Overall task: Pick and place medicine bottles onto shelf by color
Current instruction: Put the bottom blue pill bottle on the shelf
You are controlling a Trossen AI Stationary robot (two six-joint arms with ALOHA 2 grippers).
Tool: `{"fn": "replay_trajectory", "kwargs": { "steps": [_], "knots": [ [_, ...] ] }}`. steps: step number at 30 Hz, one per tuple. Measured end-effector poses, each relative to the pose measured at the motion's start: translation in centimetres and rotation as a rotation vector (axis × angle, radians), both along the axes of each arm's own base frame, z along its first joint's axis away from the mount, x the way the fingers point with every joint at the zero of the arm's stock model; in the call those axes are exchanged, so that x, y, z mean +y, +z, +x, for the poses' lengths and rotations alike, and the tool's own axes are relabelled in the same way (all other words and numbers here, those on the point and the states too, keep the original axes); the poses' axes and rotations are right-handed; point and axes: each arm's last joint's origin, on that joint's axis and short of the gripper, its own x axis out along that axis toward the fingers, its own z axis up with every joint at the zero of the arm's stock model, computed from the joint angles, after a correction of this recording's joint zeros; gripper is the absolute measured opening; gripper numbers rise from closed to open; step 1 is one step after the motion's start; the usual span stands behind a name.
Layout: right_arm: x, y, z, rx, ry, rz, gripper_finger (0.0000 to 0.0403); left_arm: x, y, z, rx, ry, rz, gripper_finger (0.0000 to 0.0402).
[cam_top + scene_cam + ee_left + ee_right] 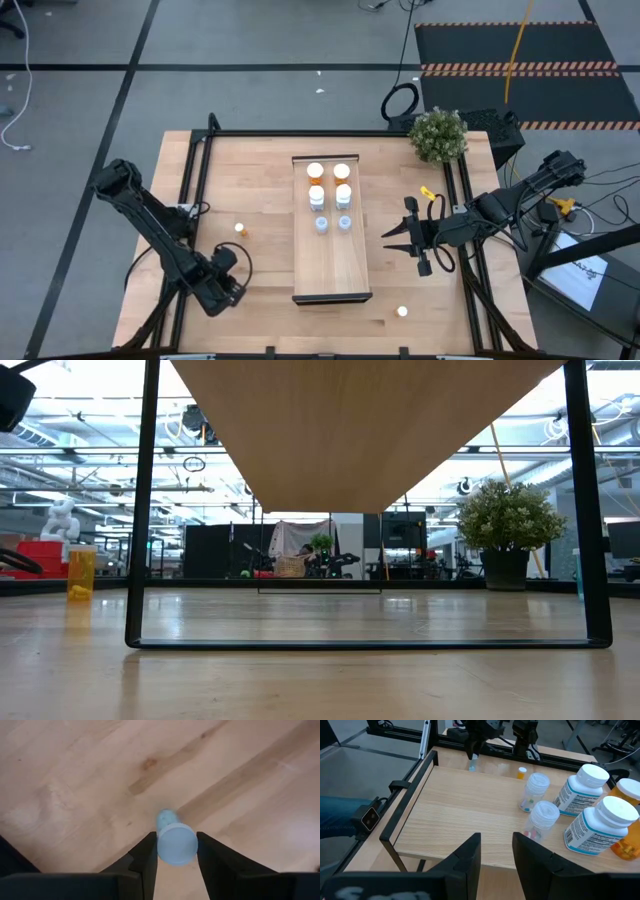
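Fingers (145, 860) of the left hand (176, 857) are gripping a pale blue bottle (175, 840) on the desk (260, 280), left of the shelf (333, 270); only the wrist views show this. Right hand (496, 852) is hovering empty, slightly parted.

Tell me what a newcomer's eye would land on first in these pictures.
First, the shelf at the table's middle, with six medicine bottles paired at its far end: orange, then white, then clear. Next, the left tool at the near left of the table, its fingers on either side of a pale blue bottle standing on the wood. A lone orange bottle stands left of the shelf, and a potted plant marks the far right corner.
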Motion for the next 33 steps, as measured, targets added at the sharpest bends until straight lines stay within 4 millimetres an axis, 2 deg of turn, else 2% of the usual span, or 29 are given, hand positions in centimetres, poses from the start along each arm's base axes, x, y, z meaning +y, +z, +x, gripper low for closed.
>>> {"fn": "replay_trajectory", "kwargs": {
  "steps": [8,14,27,33],
  "knots": [
    [0.0,0.0,0.0,0.000,0.000,0.000,0.0105,-0.2,2.2,1.6,-0.058,-0.065,-0.040,0.0125],
    [0.0,0.0,0.0,0.000,0.000,0.000,0.0105,0.3,5.0,3.5,-0.119,-0.142,-0.053,0.0125],
    [0.0,0.0,0.0,0.001,0.000,-0.001,0.0105,3.9,13.8,7.2,-0.314,-0.324,0.048,0.0125],
    [0.0,-0.1,-0.1,0.014,-0.001,-0.008,0.0105,6.0,16.8,8.5,-0.414,-0.393,0.091,0.0124]
  ]
}}
